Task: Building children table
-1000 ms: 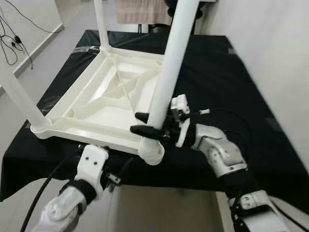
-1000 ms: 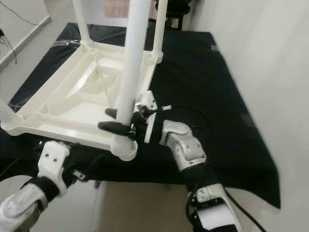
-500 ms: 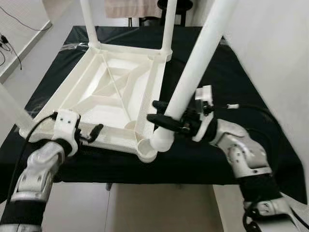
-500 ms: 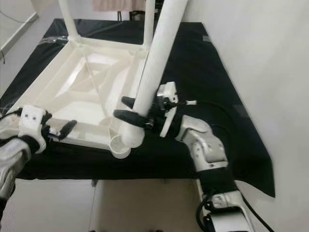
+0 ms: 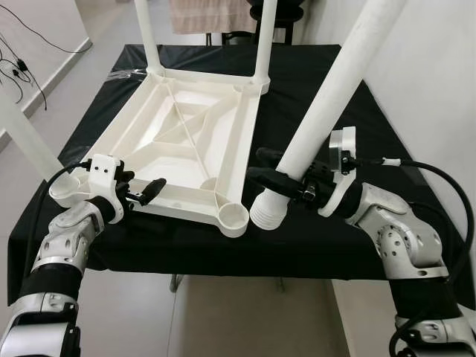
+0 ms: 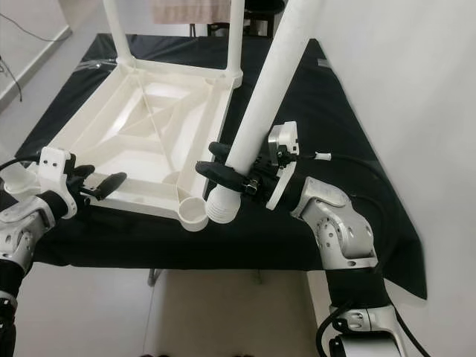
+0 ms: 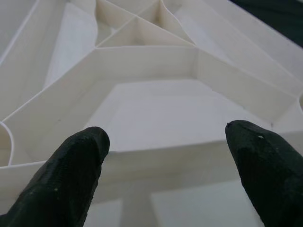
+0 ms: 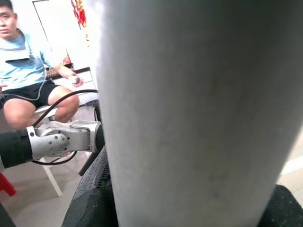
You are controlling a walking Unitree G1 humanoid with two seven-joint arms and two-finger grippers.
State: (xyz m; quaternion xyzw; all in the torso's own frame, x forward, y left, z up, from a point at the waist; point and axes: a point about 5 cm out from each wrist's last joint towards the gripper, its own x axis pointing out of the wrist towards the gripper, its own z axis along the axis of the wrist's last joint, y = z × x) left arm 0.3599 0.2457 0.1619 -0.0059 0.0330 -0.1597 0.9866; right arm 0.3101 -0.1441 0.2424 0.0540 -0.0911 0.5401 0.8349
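The white plastic table top [image 5: 190, 141] lies upside down on the black cloth. Three white legs stand in its corners: far left [image 5: 147, 37], far right [image 5: 265, 37], near left [image 5: 26, 137]. My right gripper [image 5: 268, 165] is shut on the fourth leg [image 5: 327, 97], which leans to the right. Its ribbed lower end [image 5: 269, 211] hangs just right of the empty near-right corner socket [image 5: 233, 216], outside it. My left gripper [image 5: 146, 191] is open at the top's near edge, fingers [image 7: 75, 170] spread over the ribbed underside [image 7: 156, 109], holding nothing.
The black-covered work table [image 5: 349, 126] ends just before me, with floor below. A white wall [image 5: 439, 89] runs close on the right. A seated person in a blue shirt [image 8: 21, 61] shows in the right wrist view. Cables [image 5: 22, 52] lie on the floor at the left.
The held leg's lower end has moved off the near-right corner socket to its right, tilting further right. My left gripper moved forward over the top's near edge. The camera shifted.
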